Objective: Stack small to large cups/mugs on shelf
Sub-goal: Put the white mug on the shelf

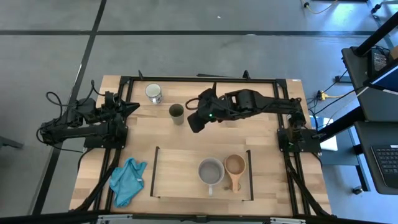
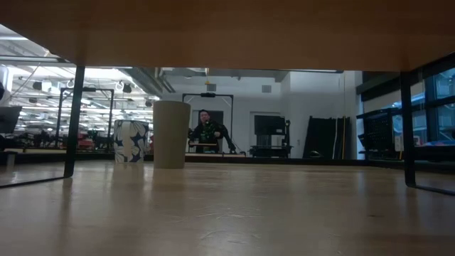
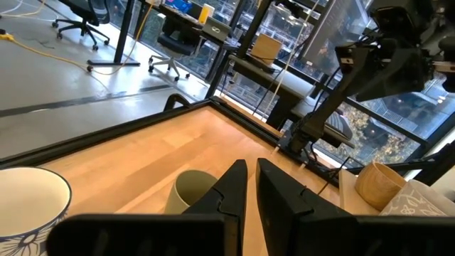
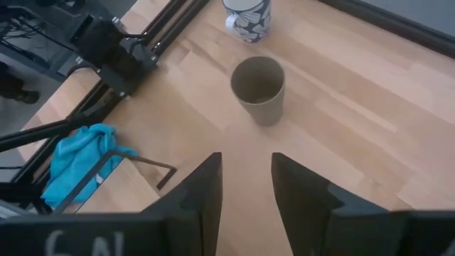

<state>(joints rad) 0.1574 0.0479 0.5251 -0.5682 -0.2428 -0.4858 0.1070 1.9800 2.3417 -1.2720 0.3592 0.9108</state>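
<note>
Light-wood worktop (image 1: 186, 140), black-framed, over grey floor. Shelf (image 1: 180, 171): lower centre of the high view, carrying grey mug (image 1: 211, 172) and tan wooden long-handled cup (image 1: 234, 166) side by side at its right end.

Dark olive-green cup (image 1: 176, 113): upper centre, upright, plain tapered wall, no handle, apparently empty. White mug (image 1: 153, 93): upper left of it, patterned with dark flowers.

Right gripper (image 1: 195, 122): just right of the olive cup, fingers spread, holding nothing. Left gripper (image 3: 252, 186): parked at the left edge, fingers nearly together, empty.

Step, as judged: grasp the olive cup. Descend straddling the wall, close gently and keep it upright.
</note>
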